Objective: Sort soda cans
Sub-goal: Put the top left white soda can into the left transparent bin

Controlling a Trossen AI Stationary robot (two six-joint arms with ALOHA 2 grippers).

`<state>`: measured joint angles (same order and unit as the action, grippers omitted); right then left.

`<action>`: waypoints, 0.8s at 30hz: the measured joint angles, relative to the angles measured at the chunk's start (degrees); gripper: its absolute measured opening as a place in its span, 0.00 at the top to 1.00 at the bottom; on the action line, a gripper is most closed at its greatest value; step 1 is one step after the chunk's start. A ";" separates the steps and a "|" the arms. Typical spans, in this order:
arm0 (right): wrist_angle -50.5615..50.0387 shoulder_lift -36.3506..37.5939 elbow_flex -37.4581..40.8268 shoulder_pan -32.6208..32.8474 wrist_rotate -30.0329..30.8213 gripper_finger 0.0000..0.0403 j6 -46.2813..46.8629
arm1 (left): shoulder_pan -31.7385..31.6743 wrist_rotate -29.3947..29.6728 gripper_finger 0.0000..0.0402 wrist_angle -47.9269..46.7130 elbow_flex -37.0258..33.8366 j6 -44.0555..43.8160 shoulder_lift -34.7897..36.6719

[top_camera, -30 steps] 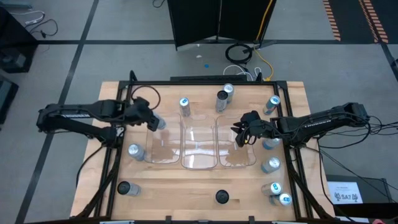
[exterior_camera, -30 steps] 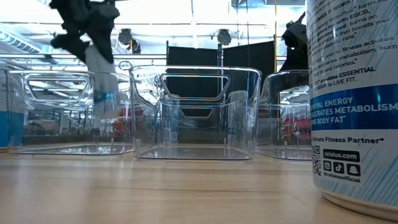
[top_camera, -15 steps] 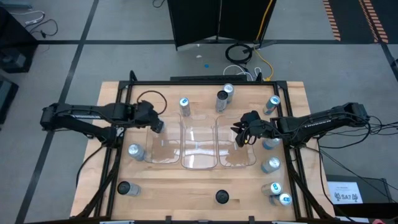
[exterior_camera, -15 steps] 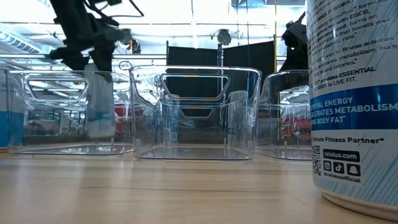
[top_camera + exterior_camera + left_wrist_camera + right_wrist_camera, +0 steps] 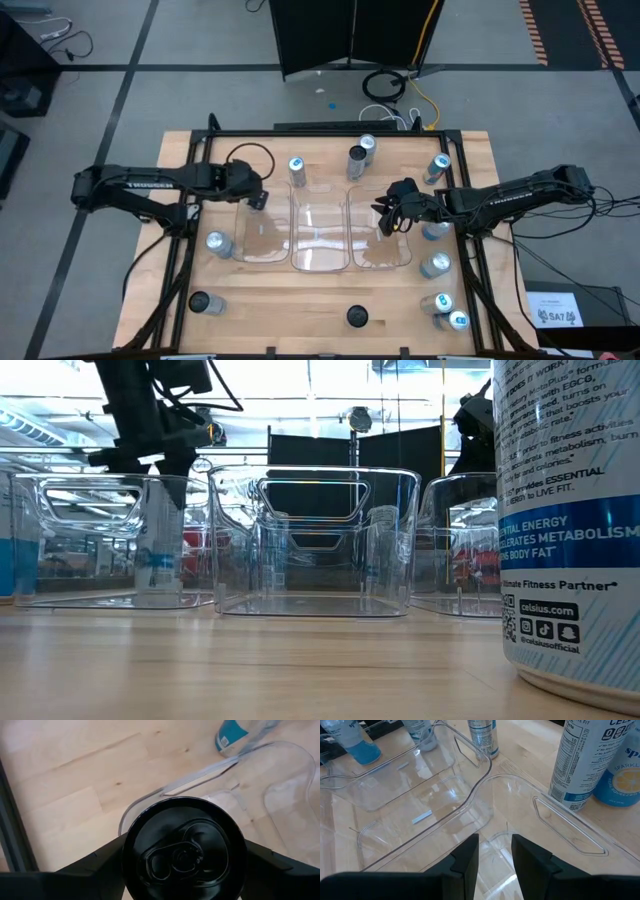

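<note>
Soda cans stand scattered on the wooden surface (image 5: 300,295) around 3 clear plastic trays (image 5: 322,230) set side by side at its middle. 1 dark-topped can (image 5: 158,550) stands upright inside the left tray (image 5: 60,540), at that tray's far left corner. The left hand (image 5: 255,195) is directly over this can; in the left wrist view the can's dark top (image 5: 184,851) fills the gap between the 2 fingers (image 5: 95,867), which stand spread at either side of it. Whether the fingers touch the can wall cannot be told from the pictures.

The right hand (image 5: 392,220) hangs over the far left part of the right tray (image 5: 385,250), with its fingers (image 5: 465,857) nearly closed and nothing between them.

Other cans on the surface:
- 3 upright cans (image 5: 297,170) just beyond the far ends of the trays.
- 1 can (image 5: 437,167) near the far right corner.
- 4 cans (image 5: 436,264) along the right edge; the 2 nearest have bright blue tops.
- 1 can (image 5: 216,241) just left of the left tray.
- 2 dark-topped cans (image 5: 200,302) near the front edge.

In the low view, 1 white and blue can (image 5: 565,520) stands close to the camera at the right.
</note>
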<state>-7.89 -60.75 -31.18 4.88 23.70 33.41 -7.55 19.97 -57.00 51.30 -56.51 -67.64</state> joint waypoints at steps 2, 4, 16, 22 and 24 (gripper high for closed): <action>-0.01 0.00 0.00 0.00 0.00 0.73 0.00 | 0.00 -0.02 0.24 1.09 -0.04 -0.04 -0.02; -0.01 0.00 0.00 -0.01 0.00 0.73 0.00 | 0.00 0.00 0.23 1.44 -0.04 -0.04 -0.02; -0.03 0.00 0.00 -0.02 0.00 0.73 0.00 | 0.00 3.21 0.22 3.09 -0.04 1.72 -0.02; -0.05 0.00 0.00 -0.01 0.00 0.73 0.00 | 0.00 5.09 0.22 3.20 -0.04 1.46 -0.02; -0.05 0.00 0.00 0.01 0.00 0.73 0.00 | 0.02 5.66 0.22 3.20 -0.04 1.46 -0.02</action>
<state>-7.94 -60.75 -31.18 4.89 23.70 33.41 -7.53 25.63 -53.80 51.27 -55.05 -67.66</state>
